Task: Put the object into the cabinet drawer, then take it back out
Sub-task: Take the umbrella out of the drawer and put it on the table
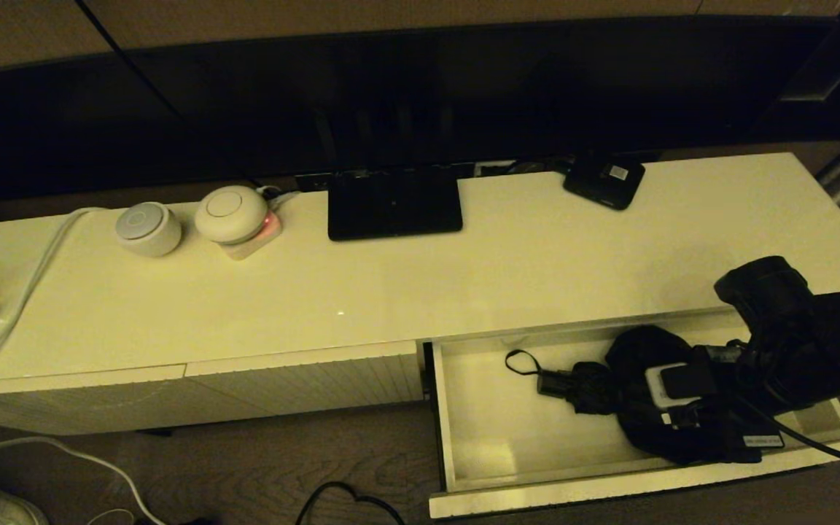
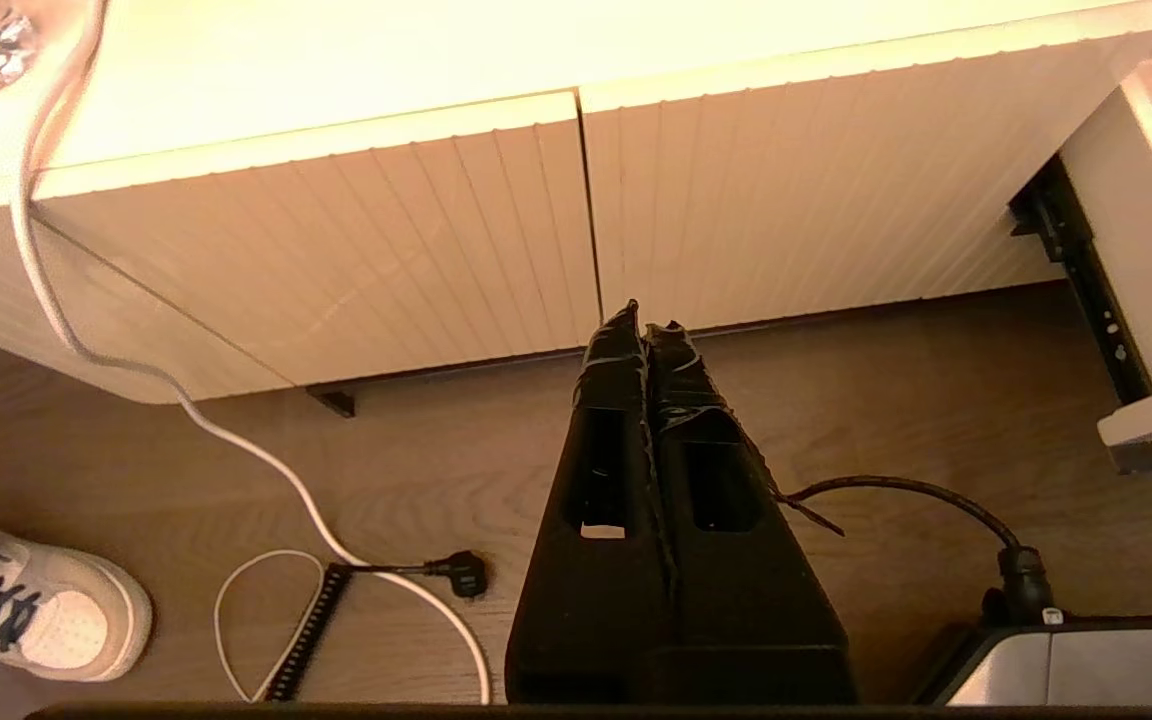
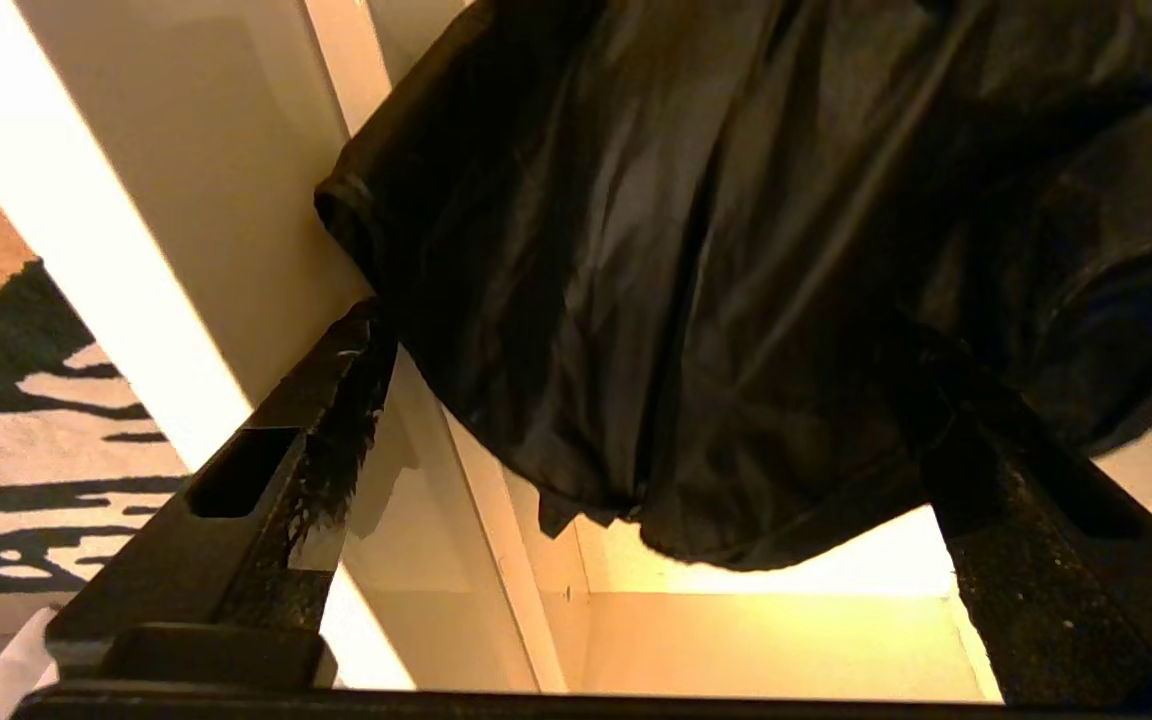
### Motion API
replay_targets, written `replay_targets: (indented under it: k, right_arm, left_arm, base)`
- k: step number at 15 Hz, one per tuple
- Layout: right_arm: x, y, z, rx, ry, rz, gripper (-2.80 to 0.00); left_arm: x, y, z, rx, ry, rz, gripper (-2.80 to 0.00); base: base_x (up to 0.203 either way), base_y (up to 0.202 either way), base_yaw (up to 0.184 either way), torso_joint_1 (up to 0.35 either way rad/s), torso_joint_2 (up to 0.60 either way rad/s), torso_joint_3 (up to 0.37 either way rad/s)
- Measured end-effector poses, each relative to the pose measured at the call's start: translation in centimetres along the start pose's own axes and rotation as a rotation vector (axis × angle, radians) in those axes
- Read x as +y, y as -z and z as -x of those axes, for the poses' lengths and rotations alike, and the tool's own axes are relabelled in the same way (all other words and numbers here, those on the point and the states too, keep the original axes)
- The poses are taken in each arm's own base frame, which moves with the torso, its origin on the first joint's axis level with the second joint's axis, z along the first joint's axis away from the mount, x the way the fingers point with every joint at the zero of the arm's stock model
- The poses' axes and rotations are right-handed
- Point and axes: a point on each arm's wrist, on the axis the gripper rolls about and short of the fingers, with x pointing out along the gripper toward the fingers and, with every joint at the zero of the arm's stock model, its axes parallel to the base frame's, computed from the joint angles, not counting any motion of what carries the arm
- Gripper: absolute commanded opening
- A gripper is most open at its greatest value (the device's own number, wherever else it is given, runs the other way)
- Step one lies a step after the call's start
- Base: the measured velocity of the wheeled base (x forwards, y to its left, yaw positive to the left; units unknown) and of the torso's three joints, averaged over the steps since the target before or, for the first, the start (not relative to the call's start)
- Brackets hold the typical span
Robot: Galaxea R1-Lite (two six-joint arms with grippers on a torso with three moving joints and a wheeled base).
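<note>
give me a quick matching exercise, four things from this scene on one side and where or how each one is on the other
1 black folding fabric umbrella
2 wide cream-white ribbed drawer
3 left pincer
4 small flat black box with white label

a shut, above the wooden floor
b on the cabinet top
c pulled out
d lying inside the drawer

Pairs: 1-d, 2-c, 3-a, 4-b

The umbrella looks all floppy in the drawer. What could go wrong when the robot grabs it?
The right gripper stands open around the umbrella, over its baggy cloth, so it might pinch only loose fabric and slip. The wrist strap could perhaps snag on the drawer wall. The left gripper hangs shut near the floor, no help.
</note>
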Motion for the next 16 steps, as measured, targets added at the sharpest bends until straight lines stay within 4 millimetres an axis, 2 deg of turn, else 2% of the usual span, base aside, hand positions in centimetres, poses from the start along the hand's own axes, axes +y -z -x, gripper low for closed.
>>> replay_targets:
  k: [14, 15, 16]
  right_arm:
    - [-0.9, -0.3, -2.4, -0.005, 0.009, -0.02, 0.0]
    - [-0.9, -0.3, -2.4, -0.004, 0.01, -0.021, -2.8]
    - [-0.8, -0.3, -2.3, -0.001, 0.01, -0.02, -2.8]
  left_arm:
    - [0.0, 0.0, 0.0, 0.0, 0.0, 0.0, -2.8]
    - [0.0, 0.0, 0.0, 0.0, 0.0, 0.0, -2.8]
    - [0.0, 0.0, 0.0, 0.0, 0.0, 0.0, -2.8]
  base:
    - [0.0, 0.0, 0.0, 0.0, 0.0, 0.0]
    - [0.0, 0.0, 0.0, 0.0, 0.0, 0.0]
    - [0.0, 0.0, 0.0, 0.0, 0.0, 0.0]
